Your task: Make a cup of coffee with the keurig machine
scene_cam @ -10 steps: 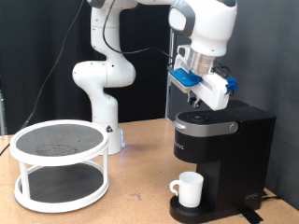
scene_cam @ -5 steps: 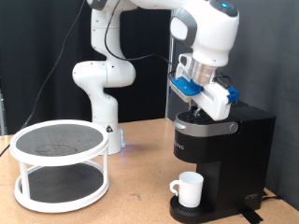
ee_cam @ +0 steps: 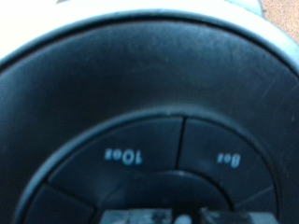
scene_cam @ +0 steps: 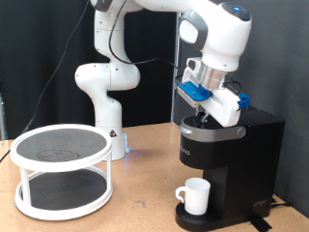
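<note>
1. Wooden counter (scene_cam: 145,208) carries what we see: a white two-tier table (scene_cam: 62,170) at the exterior view's left, the keurig machine (scene_cam: 232,164) at its right.
2. We find the cup (scene_cam: 196,195) upright on the machine's drip tray.
3. Our gripper (scene_cam: 205,113) sits right at the lid, over the size buttons (ee_cam: 126,155); we cannot tell whether its fingers are apart.

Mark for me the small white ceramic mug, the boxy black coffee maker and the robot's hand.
Small white ceramic mug (scene_cam: 197,195), exterior view, on its side wall.
Boxy black coffee maker (scene_cam: 241,155), exterior view, on its black side panel.
Hand (scene_cam: 201,114), exterior view, at the fingertips just above the machine's top.
</note>
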### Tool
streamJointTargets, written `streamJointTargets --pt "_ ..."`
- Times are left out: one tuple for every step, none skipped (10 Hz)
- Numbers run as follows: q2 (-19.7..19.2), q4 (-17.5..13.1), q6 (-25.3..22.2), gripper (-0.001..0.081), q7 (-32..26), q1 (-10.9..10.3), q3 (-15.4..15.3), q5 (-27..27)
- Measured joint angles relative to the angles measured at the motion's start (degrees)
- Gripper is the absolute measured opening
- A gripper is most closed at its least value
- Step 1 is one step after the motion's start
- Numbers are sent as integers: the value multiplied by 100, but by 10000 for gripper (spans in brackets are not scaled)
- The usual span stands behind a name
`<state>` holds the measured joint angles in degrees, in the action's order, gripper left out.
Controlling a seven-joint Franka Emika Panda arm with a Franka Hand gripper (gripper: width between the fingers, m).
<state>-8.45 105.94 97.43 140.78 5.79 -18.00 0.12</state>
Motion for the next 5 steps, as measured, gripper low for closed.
streamJointTargets --pt "14 1 2 0 -169 7 0 190" --pt "54 4 -4 0 -380 32 0 434" --pt "135 8 -8 0 -561 75 3 650" --pt "246 10 -22 0 -681 116 6 771" --pt "353 14 -84 0 -696 138 10 785"
